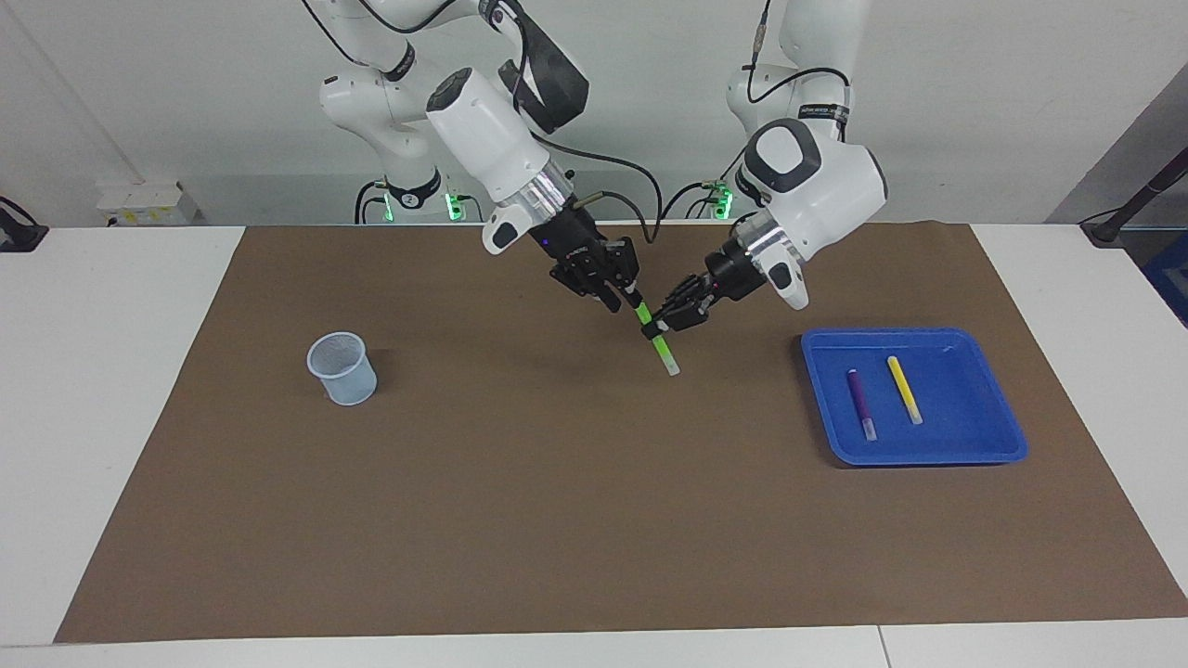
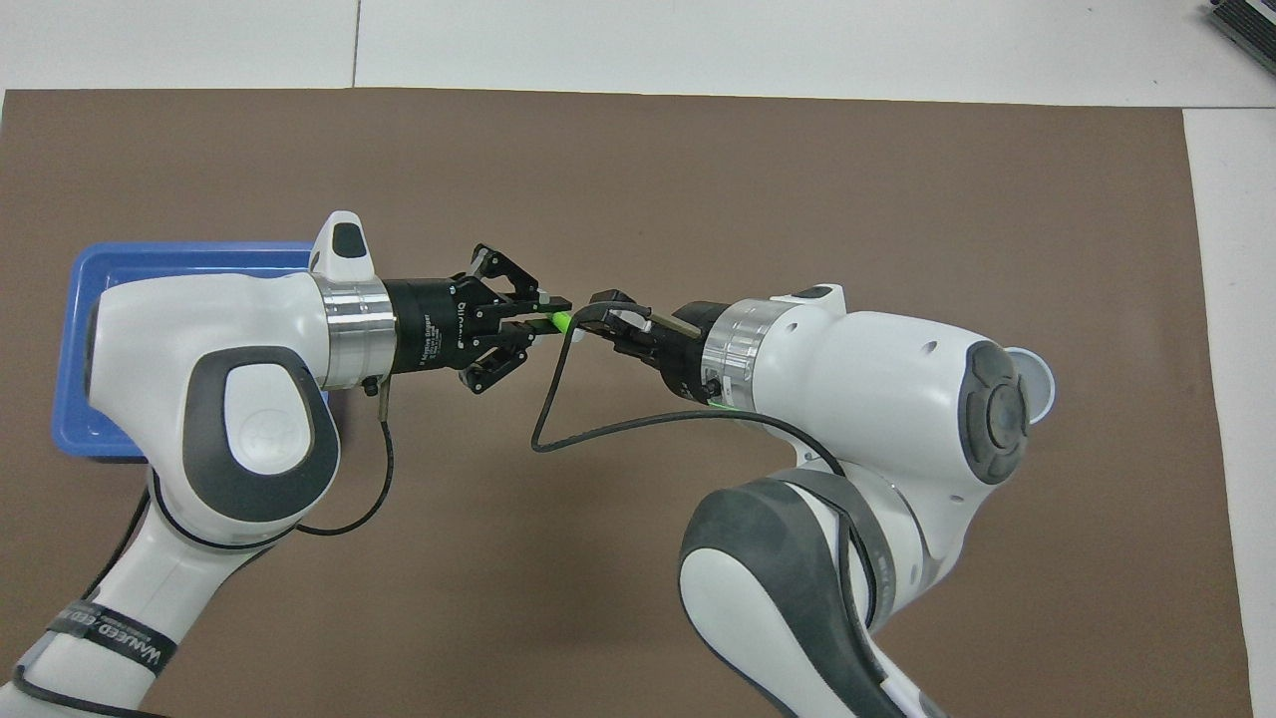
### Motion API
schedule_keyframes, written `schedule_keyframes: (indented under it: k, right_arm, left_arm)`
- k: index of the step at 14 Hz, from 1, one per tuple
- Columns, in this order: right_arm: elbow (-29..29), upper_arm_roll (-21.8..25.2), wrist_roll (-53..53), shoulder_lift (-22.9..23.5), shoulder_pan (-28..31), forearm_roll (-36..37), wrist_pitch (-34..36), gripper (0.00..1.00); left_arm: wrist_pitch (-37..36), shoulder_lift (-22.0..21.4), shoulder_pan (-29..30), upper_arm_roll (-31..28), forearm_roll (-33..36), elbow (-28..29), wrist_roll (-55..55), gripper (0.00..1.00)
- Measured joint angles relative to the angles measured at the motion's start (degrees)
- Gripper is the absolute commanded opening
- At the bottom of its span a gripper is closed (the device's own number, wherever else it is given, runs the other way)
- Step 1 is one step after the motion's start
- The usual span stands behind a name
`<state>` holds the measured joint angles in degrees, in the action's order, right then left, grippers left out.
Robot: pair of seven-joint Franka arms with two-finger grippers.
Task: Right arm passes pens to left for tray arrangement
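The green pen point(image 1: 661, 345) hangs slanted over the middle of the brown mat, pale end down. My left gripper point(image 1: 656, 327) is shut on the pen's middle. My right gripper point(image 1: 624, 297) stands beside the pen's upper end with its fingers parted, and it is open. In the overhead view a short green stretch of the pen point(image 2: 561, 321) shows between the left gripper point(image 2: 551, 314) and the right gripper point(image 2: 603, 309). The purple pen point(image 1: 860, 401) and the yellow pen point(image 1: 903, 389) lie side by side in the blue tray point(image 1: 928, 456) at the left arm's end of the table. From overhead, the left arm hides most of the tray point(image 2: 179, 261).
A small pale blue cup point(image 1: 342, 368) stands on the mat toward the right arm's end, mostly hidden under the right arm from overhead point(image 2: 1037, 384). A black cable point(image 2: 558, 399) loops down from the right wrist. White table borders the mat.
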<state>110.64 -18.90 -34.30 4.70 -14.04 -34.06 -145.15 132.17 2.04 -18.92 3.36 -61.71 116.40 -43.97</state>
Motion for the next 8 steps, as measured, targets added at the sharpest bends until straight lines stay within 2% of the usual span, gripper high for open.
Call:
schedule_keyframes:
  k: [2, 6, 8]
  right_arm:
    - [-0.39, 0.54, 0.19, -0.48, 0.44, 0.64, 4.32, 1.0]
    - [-1.19, 0.81, 0.74, -3.66, 4.11, 12.63, 19.87, 1.0]
    - [-1.24, 0.83, 1.9, -6.2, 5.59, 15.21, 27.23, 1.0]
  left_arm:
    - [-5.4, -0.41, 3.56, -0.09, 4.9, -1.23, 1.75, 0.0]
    - [-16.5, -0.49, 10.73, -0.21, 13.37, -3.77, 13.08, 0.0]
    - [-20.54, -0.49, 14.25, -0.29, 18.1, -4.08, 20.84, 0.0]
